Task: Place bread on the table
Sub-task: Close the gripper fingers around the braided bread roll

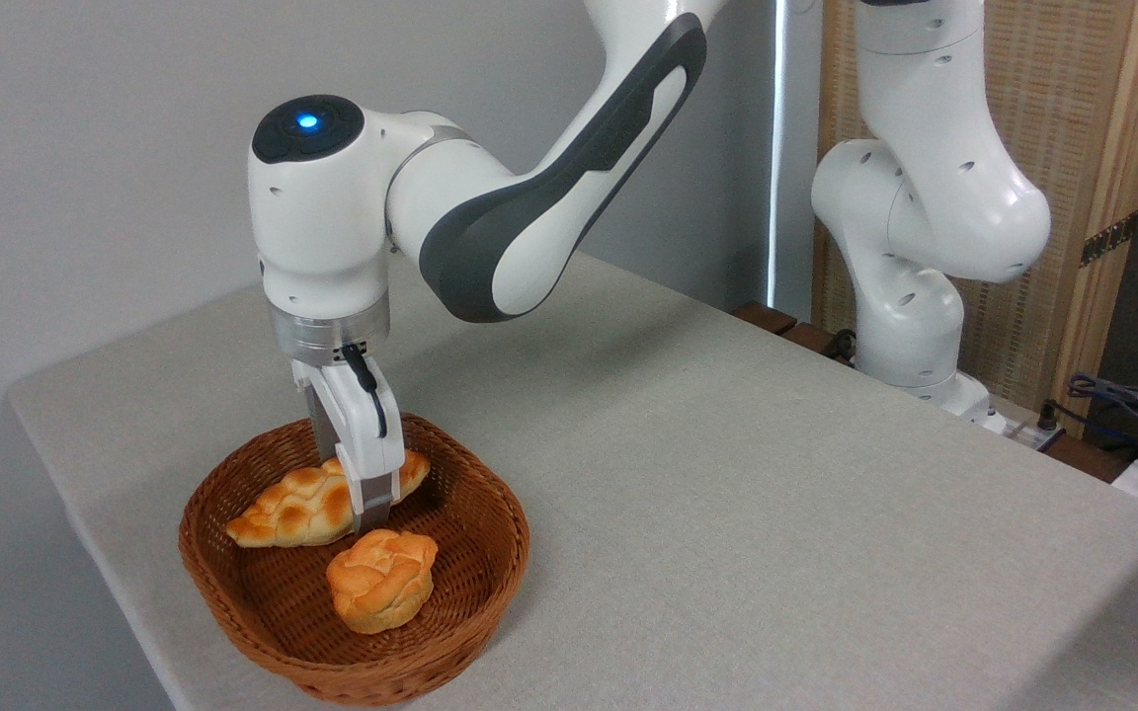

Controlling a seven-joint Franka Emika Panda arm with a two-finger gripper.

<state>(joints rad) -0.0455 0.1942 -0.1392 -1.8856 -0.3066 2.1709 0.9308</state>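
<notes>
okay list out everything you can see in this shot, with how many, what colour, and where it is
Bread: one, golden-orange with browned crust, lying in the basket's back half.
Bun: one, golden-orange, in the basket, in front of the bread.
Basket: one, brown wicker, on the table's near left part.
Table: one, light grey-beige, filling most of the view.
Screen: one, tan woven panel in a wood frame, behind the table at right.
Cables: a few, dark, at the right edge.
Arms: two, white and grey, one standing behind the table at right, the other reaching from the right over the basket.
Hand: one, white with grey fingers, down across the bread's right part; whether it grips is unclear.
</notes>
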